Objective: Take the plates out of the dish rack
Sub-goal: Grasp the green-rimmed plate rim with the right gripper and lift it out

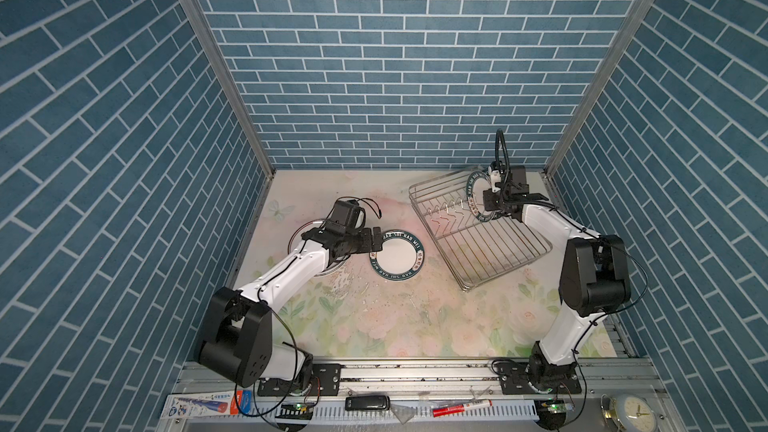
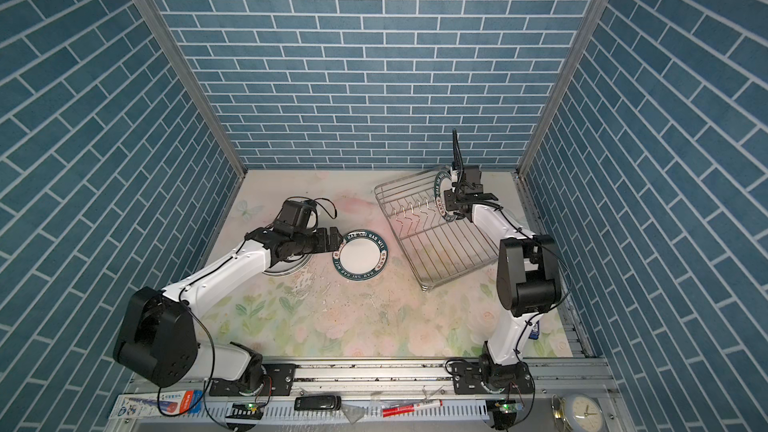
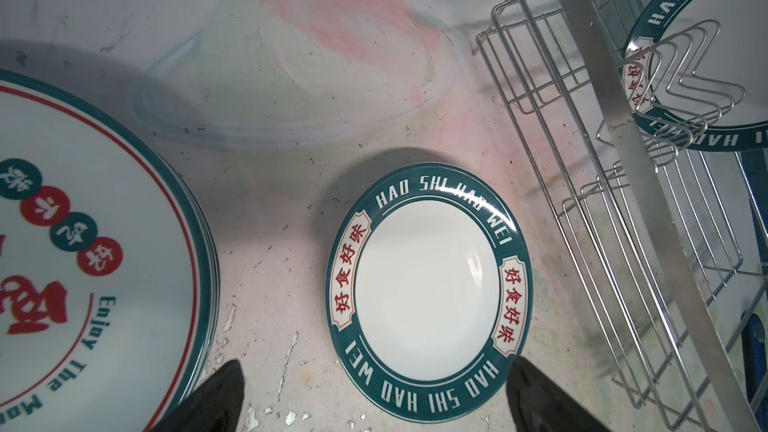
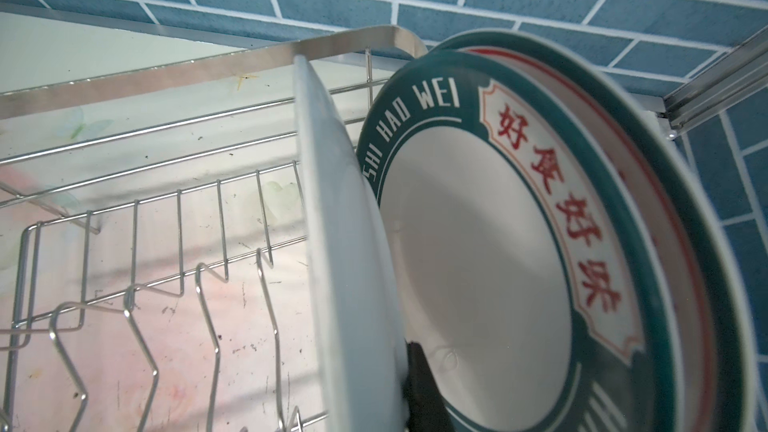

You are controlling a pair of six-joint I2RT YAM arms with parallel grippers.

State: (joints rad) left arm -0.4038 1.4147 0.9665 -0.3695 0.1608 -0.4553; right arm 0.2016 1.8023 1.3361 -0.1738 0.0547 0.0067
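- The dish rack, shiny silver wire with zigzag slots, sits askew toward 2 o'clock on the flowered table in both top views.
- A stack of large plates lies flat at 9 o'clock of the small plate. They are glossy white with green edges, a thin red ring and red and green characters, and the left arm partly covers them.
- At the rack's 1 o'clock end we see three plates standing upright. A pale edge-on plate is in front, a green-lettered plate is behind it, and a bigger plate is at the back.
- The small plate, round and white with a dark green lettered rim, lies flat between the stack and the rack.
- The left gripper is spread wide and holds nothing. It hangs at the small plate's 9 o'clock rim.
- The right gripper is pressed together on the edge-on plate. We see one dark finger wedged between that plate and the green-lettered one.
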